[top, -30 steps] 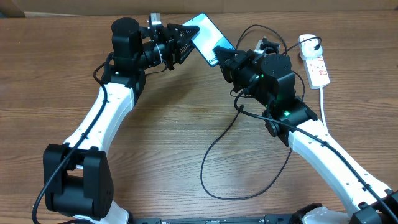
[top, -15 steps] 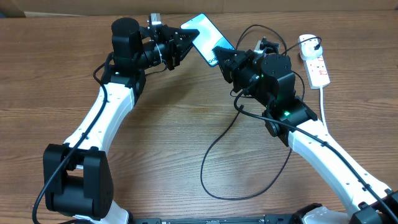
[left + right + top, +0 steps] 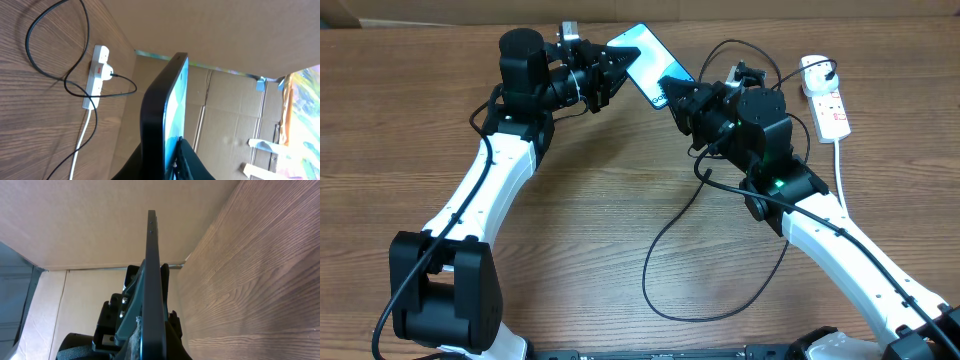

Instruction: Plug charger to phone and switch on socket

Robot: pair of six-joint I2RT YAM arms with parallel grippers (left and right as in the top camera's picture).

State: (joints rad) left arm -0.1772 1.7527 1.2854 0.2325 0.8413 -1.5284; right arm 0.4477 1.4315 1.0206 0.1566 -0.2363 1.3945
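Phone: slim handset (image 3: 653, 60) with a light blue screen, at 12 o'clock held up above the table (image 3: 570, 230), slantwise from upper left to lower right in the overhead view and gripped at both ends.
Left gripper: (image 3: 628, 58) pressed together on the phone's upper-left end; in the left wrist view the handset (image 3: 162, 115) rises edge-on from between the dark fingers (image 3: 187, 160).
Right gripper: (image 3: 671, 93) pinching the phone's lower-right end; in the right wrist view the thin edge (image 3: 151, 270) stands straight up from its fingers (image 3: 167, 342), with the other gripper (image 3: 122, 312) clamped on just beyond.
Socket: white oblong block (image 3: 831, 108) at 2 o'clock, well apart from the phone, red marks on its top face.
Plug: white plug (image 3: 813, 68) seated at the far end of the socket.
Cable: thin black lead (image 3: 646, 280) runs from the plug past the right arm and sprawls in a wide loop toward 5 o'clock; its small tip cannot be made out.
Cord: thick white cord (image 3: 840, 165) trails from the socket's near end toward 4 o'clock.
Backdrop: cardboard boxes (image 3: 230, 110) behind the table.
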